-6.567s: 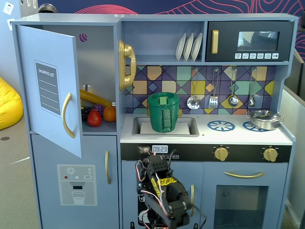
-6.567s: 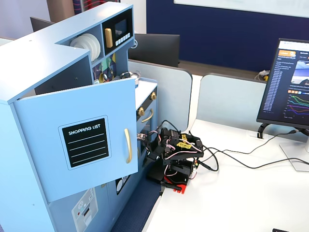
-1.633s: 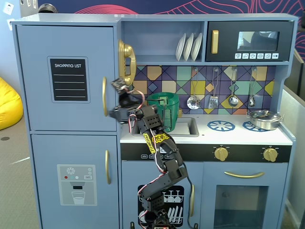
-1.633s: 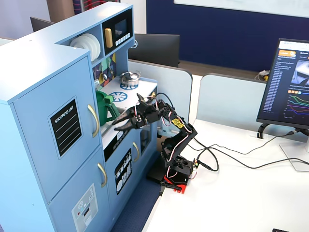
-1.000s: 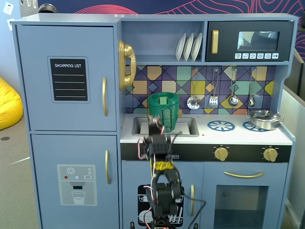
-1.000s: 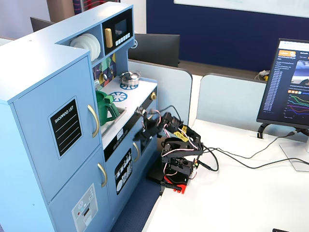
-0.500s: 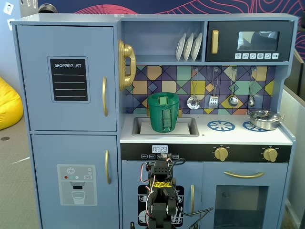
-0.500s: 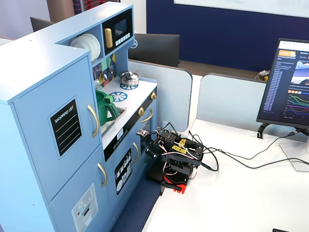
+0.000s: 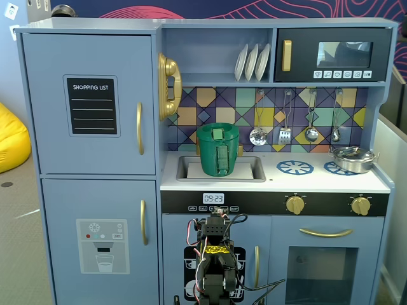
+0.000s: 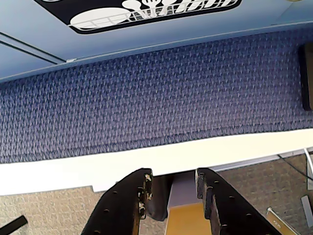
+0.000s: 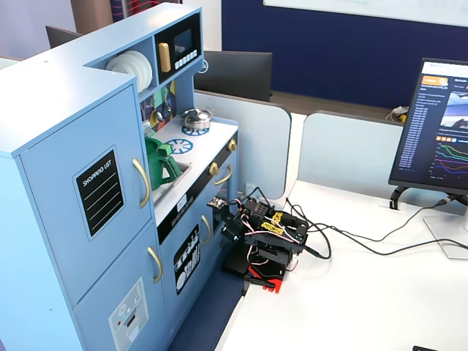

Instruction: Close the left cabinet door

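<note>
At the upper left of the toy kitchen in a fixed view, the left cabinet door [image 9: 89,105] sits flush with the cabinet frame, its black "SHOPPING LIST" chalkboard [image 9: 93,105] facing out and its curved gold handle [image 9: 139,128] running down the right edge. Below it is the door with the ice and water dispenser graphic [image 9: 102,245]. A green pitcher [image 9: 218,149] stands in the sink [image 9: 251,170] (a metal pot [image 9: 351,159] rests on the stove to the right). The robot arm [image 11: 265,235] is folded low on the white tabletop [image 11: 365,292] in front of the kitchen, well apart from the upper door. In the wrist view, the gripper [image 10: 172,188] is released, its dark fingers [image 10: 126,200] parted with nothing between them, seemingly pointing down over the tabletop edge toward blue carpet [image 10: 156,98].
</note>
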